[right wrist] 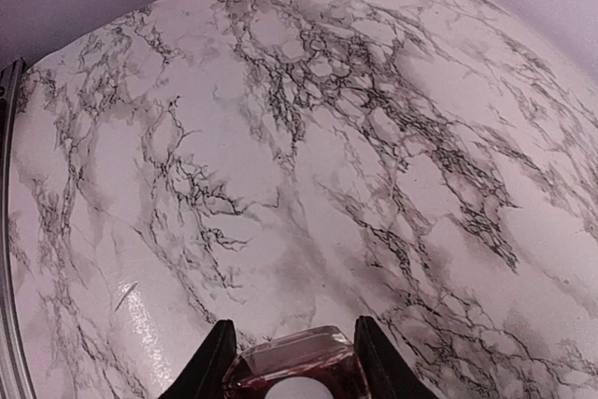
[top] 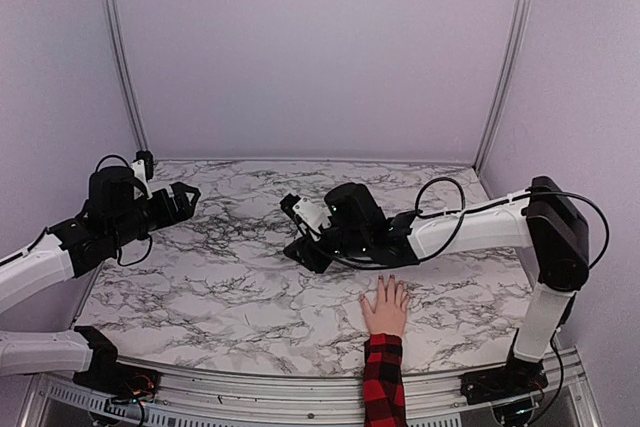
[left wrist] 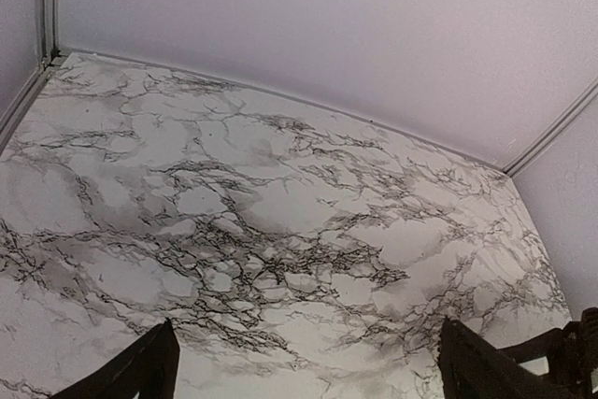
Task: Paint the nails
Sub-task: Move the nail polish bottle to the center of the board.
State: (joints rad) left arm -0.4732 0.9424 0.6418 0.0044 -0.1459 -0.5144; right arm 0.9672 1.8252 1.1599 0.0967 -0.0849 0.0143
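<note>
Your right tool (top: 308, 250) grips a small glass bottle (right wrist: 297, 366); the nails (top: 388, 279) lie just near-right of it, fingers (top: 386, 293) pointing far. Your left tool (top: 183, 197), spread wide, sits well apart.

1. Marble-pattern tabletop (top: 200, 287) is covering the whole work surface, white with black and grey veining, and is reaching back to the walls.
2. Back wall (top: 310, 47) is rising plain and pale lilac from the table's far edge.
3. Left wall (top: 50, 67) and right wall (top: 590, 67), same lilac, are closing in the sides.
4. Left post (top: 118, 57) and right post (top: 508, 57), silver metal, are running up the two back corners.
5. Metal rail (top: 300, 389) is edging the table's near side.
6. Seam (left wrist: 280, 100) between tabletop and back wall is showing as a thin line in the left wrist view.
7. Light is falling soft and even; glare patch (right wrist: 140, 315) is shining on the glossy tabletop in the right wrist view.
</note>
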